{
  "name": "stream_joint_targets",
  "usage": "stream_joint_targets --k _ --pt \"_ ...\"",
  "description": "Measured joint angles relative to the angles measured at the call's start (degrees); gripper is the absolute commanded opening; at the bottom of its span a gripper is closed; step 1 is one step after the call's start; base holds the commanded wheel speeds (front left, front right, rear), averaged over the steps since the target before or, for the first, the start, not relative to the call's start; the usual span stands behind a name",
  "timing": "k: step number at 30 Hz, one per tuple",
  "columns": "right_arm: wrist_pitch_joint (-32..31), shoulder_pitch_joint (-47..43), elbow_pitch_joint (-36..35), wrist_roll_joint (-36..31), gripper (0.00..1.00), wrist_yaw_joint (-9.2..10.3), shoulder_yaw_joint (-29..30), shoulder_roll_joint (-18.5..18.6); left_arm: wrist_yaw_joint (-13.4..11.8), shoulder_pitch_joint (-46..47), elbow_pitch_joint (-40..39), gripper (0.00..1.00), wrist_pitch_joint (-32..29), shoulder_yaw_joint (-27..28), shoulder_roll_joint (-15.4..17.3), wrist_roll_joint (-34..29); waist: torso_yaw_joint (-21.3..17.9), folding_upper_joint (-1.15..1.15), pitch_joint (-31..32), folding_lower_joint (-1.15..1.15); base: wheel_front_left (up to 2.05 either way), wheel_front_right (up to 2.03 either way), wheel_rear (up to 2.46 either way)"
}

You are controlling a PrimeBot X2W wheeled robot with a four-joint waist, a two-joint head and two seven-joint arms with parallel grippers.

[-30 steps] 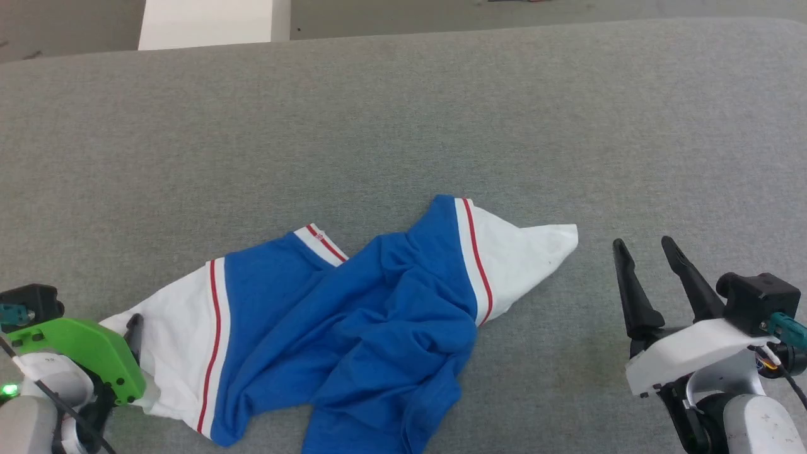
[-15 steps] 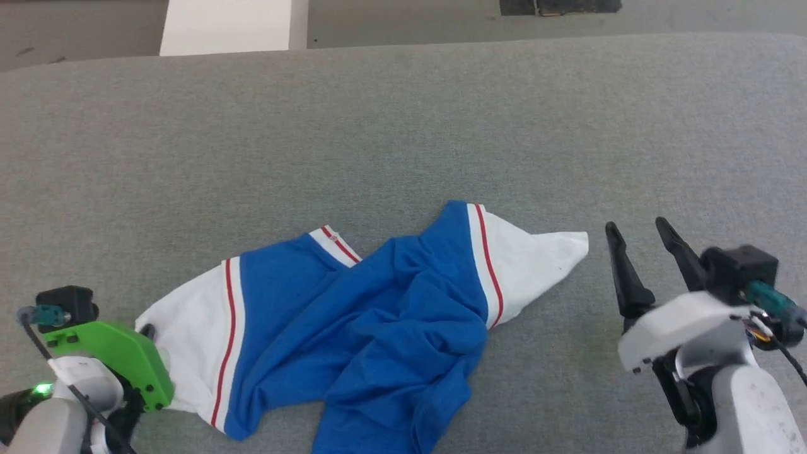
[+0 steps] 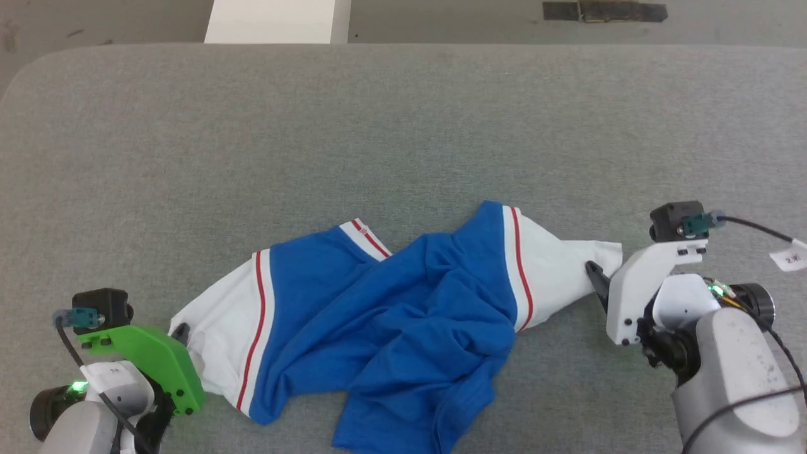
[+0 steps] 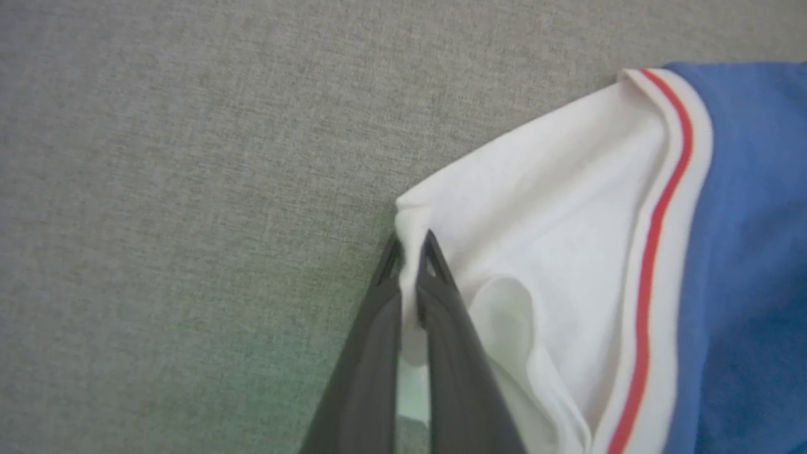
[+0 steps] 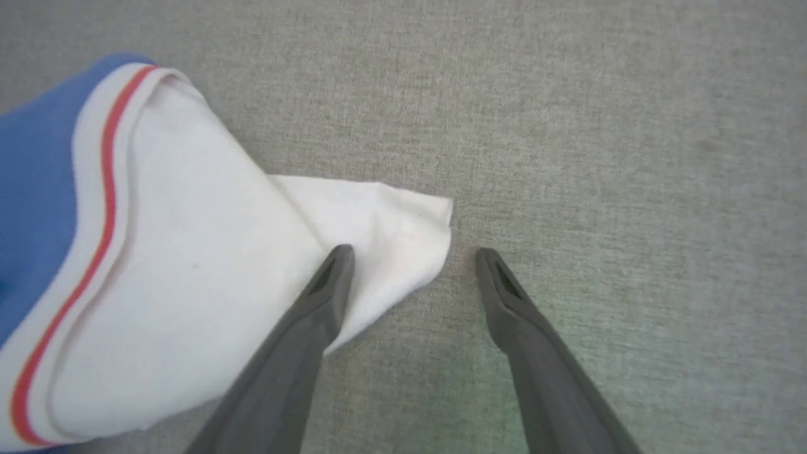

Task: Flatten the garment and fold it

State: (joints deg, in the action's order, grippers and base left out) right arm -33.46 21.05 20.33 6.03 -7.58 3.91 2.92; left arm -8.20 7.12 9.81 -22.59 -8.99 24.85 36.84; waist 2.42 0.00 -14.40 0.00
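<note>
Your left gripper (image 4: 413, 249) pinches the garment (image 3: 391, 302) at its left sleeve corner. Your right gripper (image 5: 413, 252), fingers spread, straddles the right sleeve tip. It looks like limp, light jersey, so take that tip.

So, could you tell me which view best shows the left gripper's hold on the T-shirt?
The left wrist view: the left gripper is shut on the T-shirt at its white sleeve, close up. In the head view a green mount hides most of it. The right wrist view shows the other sleeve.
</note>
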Motion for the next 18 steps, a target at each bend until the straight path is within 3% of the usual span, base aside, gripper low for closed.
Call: stream_joint_targets --k 2,3,4,5,6,7,14,18 --pt "-3.71 1.15 0.76 0.20 1.00 0.01 -0.56 0.15 0.00 0.10 -0.20 0.00 0.08 -0.22 -0.12 -0.01 0.36 0.00 -0.39 0.00 0.00 0.00 0.00" --pt "-5.76 1.80 0.78 0.30 0.93 0.02 -0.97 0.42 0.00 0.14 -0.22 0.00 0.09 -0.30 -0.13 -0.03 0.53 0.00 -0.58 0.00 0.00 0.00 0.00" --pt "-7.53 2.29 0.65 0.69 0.45 0.03 -1.52 0.69 0.00 0.23 -0.23 0.00 0.29 -0.36 -0.14 -0.03 0.68 0.00 -0.72 0.00 0.00 0.00 0.00" --pt "-8.73 2.53 0.36 0.93 0.37 0.04 -1.99 0.92 0.00 0.27 -0.23 0.00 0.49 -0.42 -0.16 -0.03 0.77 0.00 -0.80 0.00 0.00 0.00 0.00" --pt "-9.67 2.60 -0.18 1.16 0.07 0.04 -2.44 1.08 0.00 0.27 -0.31 0.00 0.53 -0.47 -0.16 -0.03 0.82 0.00 -0.88 0.00 0.00 0.00 0.00" --pt "-10.36 2.59 -0.70 1.30 0.00 0.03 -2.86 1.05 0.01 0.27 -0.41 0.00 0.56 -0.51 -0.16 -0.04 0.80 0.00 -0.86 0.00 0.00 0.00 0.00" --pt "-11.09 1.54 -4.68 1.77 0.00 0.01 -4.42 0.43 1.23 0.48 -1.98 0.00 2.30 -1.14 1.68 -2.36 -0.10 0.00 0.22 0.00 0.00 0.00 0.00" --pt "-9.48 1.70 -8.55 2.82 0.00 0.01 -5.86 3.94 4.35 2.54 -5.28 0.00 4.08 -1.37 4.88 -3.74 -0.96 0.00 1.36 0.00 0.00 0.00 0.00"
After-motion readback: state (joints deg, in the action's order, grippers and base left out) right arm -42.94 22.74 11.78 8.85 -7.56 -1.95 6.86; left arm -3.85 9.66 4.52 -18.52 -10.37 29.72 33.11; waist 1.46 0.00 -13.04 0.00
